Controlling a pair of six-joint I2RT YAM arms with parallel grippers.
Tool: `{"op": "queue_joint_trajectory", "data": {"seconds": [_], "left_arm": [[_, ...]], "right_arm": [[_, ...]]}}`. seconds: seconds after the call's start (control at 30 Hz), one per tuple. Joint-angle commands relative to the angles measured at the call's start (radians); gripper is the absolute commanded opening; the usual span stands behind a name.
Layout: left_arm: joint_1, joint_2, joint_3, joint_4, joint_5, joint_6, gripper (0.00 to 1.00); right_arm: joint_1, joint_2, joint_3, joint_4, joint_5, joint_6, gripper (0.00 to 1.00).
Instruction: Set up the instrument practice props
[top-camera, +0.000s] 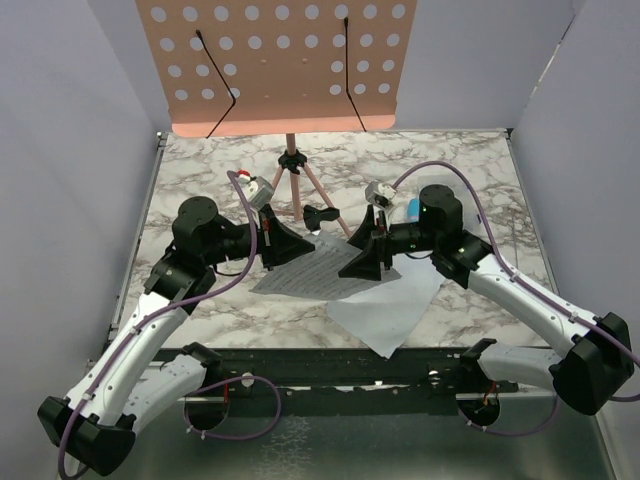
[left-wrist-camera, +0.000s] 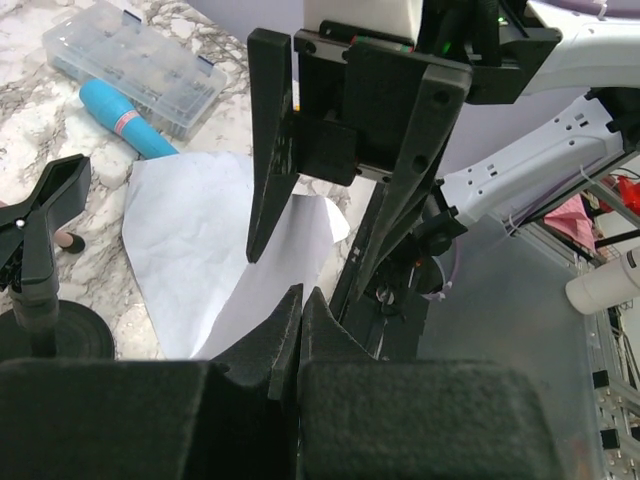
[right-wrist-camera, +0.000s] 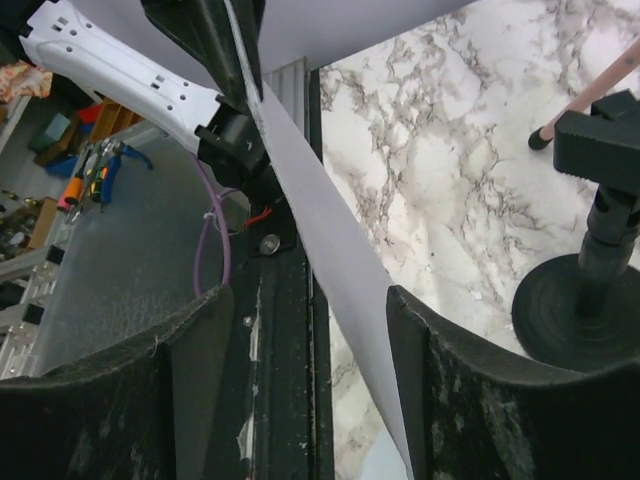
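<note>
The pink hole-dotted music stand (top-camera: 285, 60) rises at the back on thin tripod legs (top-camera: 296, 190). My left gripper (top-camera: 305, 250) is shut on a sheet-music page (right-wrist-camera: 300, 170), pinching its edge at the fingertips (left-wrist-camera: 300, 305). The page runs edge-on between the open jaws of my right gripper (right-wrist-camera: 308, 300), touching neither finger clearly. Another white page (top-camera: 388, 312) lies at the table's front edge. The small black mic stand (left-wrist-camera: 40, 250) stands just behind the grippers. The blue microphone (left-wrist-camera: 125, 118) lies on the marble, half hidden behind the right arm in the top view.
A clear plastic compartment box (left-wrist-camera: 130, 60) sits beside the microphone at the right rear. The mic stand's round base (right-wrist-camera: 575, 320) is close to my right fingers. Grey walls enclose three sides. The table's dark front rail (top-camera: 330, 365) runs under the lying page.
</note>
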Motion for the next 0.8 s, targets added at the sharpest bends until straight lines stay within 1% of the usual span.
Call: {"op": "queue_joint_trajectory", "data": {"seconds": [0.0,0.03,0.07,0.17,0.2,0.23,0.27,0.3,0.33,0.37,0.4,0.43,0.47,0.53,0.57,0.67,0.77], "left_arm": [[-0.003,-0.035,0.029,0.055,0.007,-0.031,0.00],[-0.003,-0.044,0.023,0.065,0.001,-0.034,0.00],[-0.003,-0.051,0.019,0.074,-0.007,-0.037,0.00],[-0.003,-0.077,-0.001,0.112,-0.028,-0.056,0.00],[-0.003,-0.086,-0.008,0.123,-0.039,-0.063,0.00],[-0.003,-0.098,-0.016,0.132,-0.046,-0.065,0.00],[-0.003,-0.104,-0.022,0.140,-0.056,-0.067,0.01],[-0.003,-0.113,-0.029,0.147,-0.069,-0.069,0.11],[-0.003,-0.120,-0.036,0.151,-0.089,-0.072,0.28],[-0.003,-0.127,-0.041,0.154,-0.109,-0.075,0.43],[-0.003,-0.134,-0.048,0.156,-0.128,-0.076,0.54],[-0.003,-0.141,-0.054,0.157,-0.147,-0.077,0.62],[-0.003,-0.149,-0.058,0.157,-0.162,-0.077,0.68],[-0.004,-0.162,-0.073,0.156,-0.193,-0.079,0.75],[-0.004,-0.171,-0.080,0.156,-0.211,-0.081,0.77],[-0.003,-0.201,-0.100,0.145,-0.291,-0.083,0.77],[-0.003,-0.234,-0.110,0.116,-0.392,-0.077,0.78]], "right_arm": [[0.017,0.011,0.010,-0.007,0.026,-0.016,0.62],[0.016,0.008,0.008,-0.001,0.026,-0.015,0.57],[0.017,0.006,0.006,0.005,0.028,-0.015,0.50],[0.016,-0.004,0.002,0.016,0.041,-0.002,0.18],[0.016,-0.008,-0.001,0.019,0.045,0.004,0.09],[0.016,-0.012,-0.005,0.027,0.050,0.013,0.02],[0.016,-0.015,-0.013,0.041,0.054,0.028,0.01],[0.016,-0.017,-0.017,0.047,0.065,0.043,0.01],[0.016,-0.020,-0.018,0.045,0.076,0.063,0.00],[0.017,-0.023,-0.020,0.046,0.086,0.075,0.01],[0.017,-0.028,-0.025,0.049,0.098,0.101,0.01],[0.017,-0.038,-0.032,0.051,0.122,0.121,0.00],[0.017,-0.048,-0.042,0.053,0.149,0.143,0.00],[0.017,-0.079,-0.063,0.058,0.210,0.182,0.00],[0.016,-0.095,-0.072,0.055,0.246,0.194,0.00],[0.017,-0.143,-0.090,0.023,0.325,0.206,0.00],[0.015,-0.171,-0.093,0.003,0.354,0.210,0.00]]}}
